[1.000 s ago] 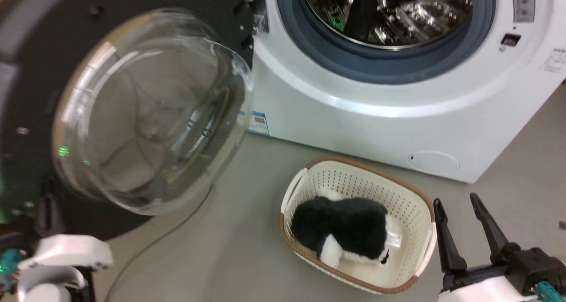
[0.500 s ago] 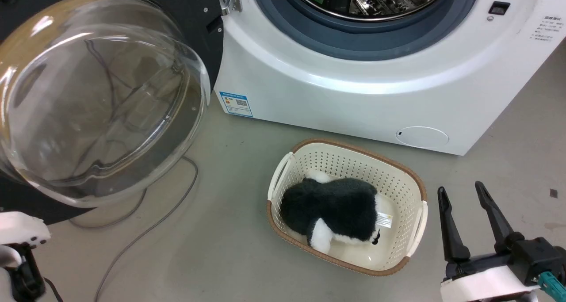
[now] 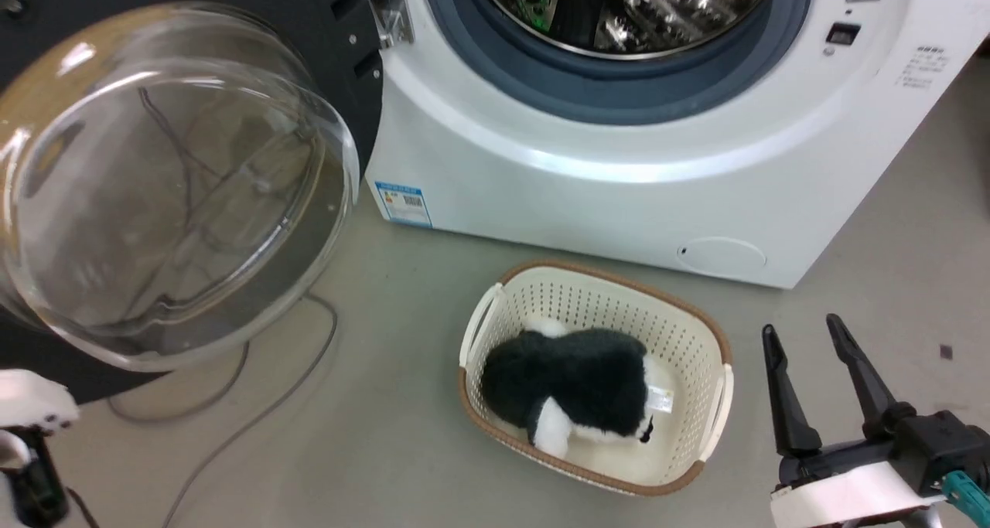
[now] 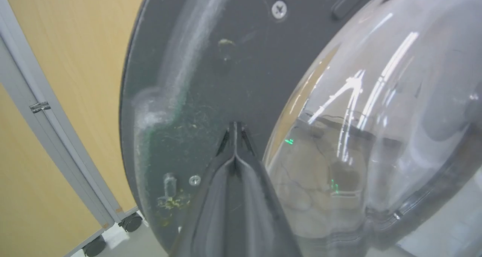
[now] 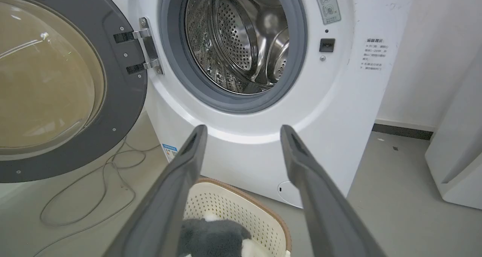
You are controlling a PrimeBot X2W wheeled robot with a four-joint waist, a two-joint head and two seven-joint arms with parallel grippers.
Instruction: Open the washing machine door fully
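The washing machine (image 3: 603,195) is a white front-loader, its steel drum (image 5: 241,42) open to view. The washing machine door (image 3: 170,180), a black disc with a bulging glass bowl, hangs swung out to the left on its hinge (image 5: 145,46). My left gripper (image 4: 235,126) is shut with nothing in it. Its tips point at the door's black inner face (image 4: 211,61) beside the glass; contact is unclear. My right gripper (image 3: 800,327) stands open and empty at the lower right, above the floor beside the basket. In the right wrist view the right gripper (image 5: 244,128) faces the machine front.
A cream basket (image 3: 719,342) holding a black-and-white plush toy (image 3: 572,381) sits on the floor before the machine. A grey cable (image 3: 255,412) loops under the door. A wood panel on casters (image 4: 56,61) stands behind the door. A white unit (image 5: 455,155) stands right of the machine.
The door has swung further out to the left, away from the drum opening. The head view has shifted with the body. The right gripper has stayed open in place.
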